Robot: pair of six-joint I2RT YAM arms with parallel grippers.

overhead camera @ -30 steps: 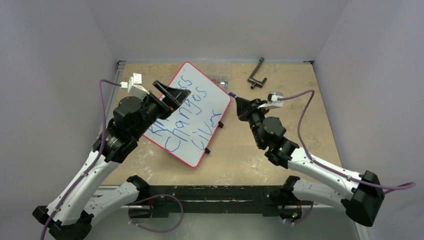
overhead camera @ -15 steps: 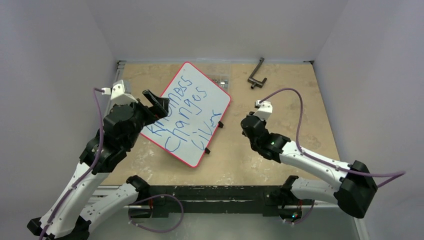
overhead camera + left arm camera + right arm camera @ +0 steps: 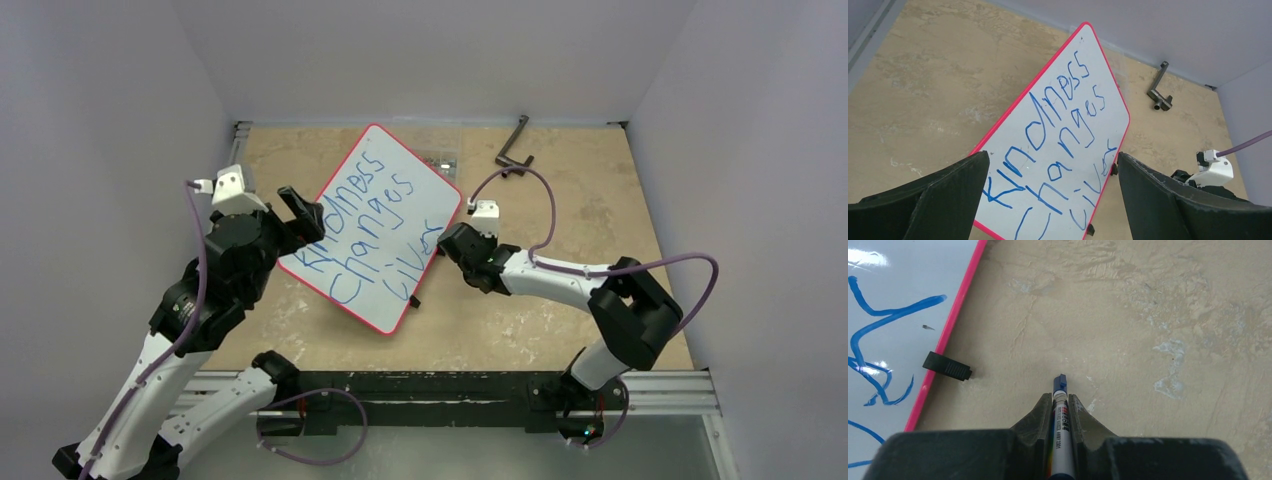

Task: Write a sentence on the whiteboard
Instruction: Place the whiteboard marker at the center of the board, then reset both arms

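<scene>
Although the blue sentence (image 3: pixel 1068 145) "Kindness changes lives" already fills the whiteboard (image 3: pixel 432 190) in three slanted lines, the marker has not yet been put down, so the step in hand looks like setting it aside. At the left, the left hand (image 3: pixel 1053 159) hangs above the board's near left part with its jaws spread wide, grasping nothing. The red-rimmed board lies flat and tilted on the table (image 3: pixel 1148 315), left of centre. Just beside its right edge, the right hand (image 3: pixel 1060 399) is clenched on a blue marker (image 3: pixel 1060 425), whose tip points down at bare table, near one of the board's black clips (image 3: pixel 947 366) but apart from it. To do this well, the marker should probably be lowered onto bare table away from the rim and clip, with the tip kept off the writing, and let go only once it rests there. Beyond the board's far right corner sits a clear plastic compartment box (image 3: pixel 437 158); small dark bits show inside, too small to name. Farther right lies a dark metal crank (image 3: pixel 513 150).
</scene>
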